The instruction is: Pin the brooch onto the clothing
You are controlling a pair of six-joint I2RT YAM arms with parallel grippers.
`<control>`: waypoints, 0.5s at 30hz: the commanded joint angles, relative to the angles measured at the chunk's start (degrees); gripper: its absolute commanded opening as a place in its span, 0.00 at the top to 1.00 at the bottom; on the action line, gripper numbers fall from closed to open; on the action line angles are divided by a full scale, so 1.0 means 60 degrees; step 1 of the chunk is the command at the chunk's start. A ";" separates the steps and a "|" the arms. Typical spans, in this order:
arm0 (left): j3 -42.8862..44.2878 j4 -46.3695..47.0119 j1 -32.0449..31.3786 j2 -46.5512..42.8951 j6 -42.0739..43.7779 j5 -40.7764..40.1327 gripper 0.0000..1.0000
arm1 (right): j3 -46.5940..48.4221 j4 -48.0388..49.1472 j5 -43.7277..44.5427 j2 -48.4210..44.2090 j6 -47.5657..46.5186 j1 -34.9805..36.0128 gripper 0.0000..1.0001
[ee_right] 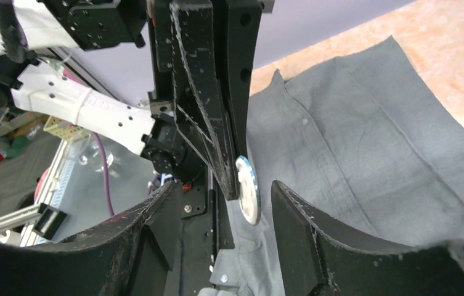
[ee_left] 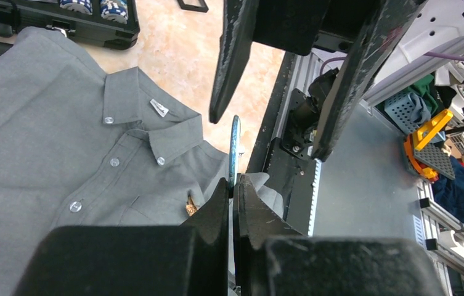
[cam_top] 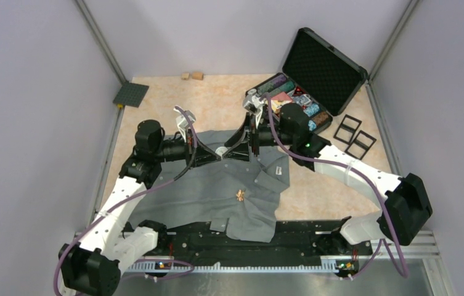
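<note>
Cloth is seen across the middle of the top view: the grey shirt (cam_top: 217, 185) is spread front-up on the table (cam_top: 167, 98), and a small golden piece is found lying loose on the shirt front, gripped by nothing. At the far right an open black case (cam_top: 325, 65) is packed with rows of small colourful items that cannot be identified. In the left wrist view, the left gripper (ee_left: 233, 182) is shown clamped on the rim of a thin round disc (ee_left: 235, 145), held upright on edge; whether it belongs to the brooch cannot be told. In the right wrist view, the right gripper (ee_right: 222, 188) is shown with jaws parted either side of that disc, not touching it. The brooch is judged light, rigid and easily dropped, best pinched by its edges; the shirt is judged soft and likely to bunch if dragged.
</note>
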 commanded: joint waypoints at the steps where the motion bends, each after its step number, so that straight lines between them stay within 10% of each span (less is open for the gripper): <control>1: 0.0225 -0.0030 -0.0022 -0.0346 0.0382 -0.0204 1.00 | -0.0170 0.1143 -0.0152 -0.0258 0.0592 -0.0054 0.45; 15: 0.0195 -0.0030 -0.0022 -0.0470 0.0380 -0.0160 1.00 | -0.0088 0.0992 0.0006 0.0369 0.1000 -0.0063 0.65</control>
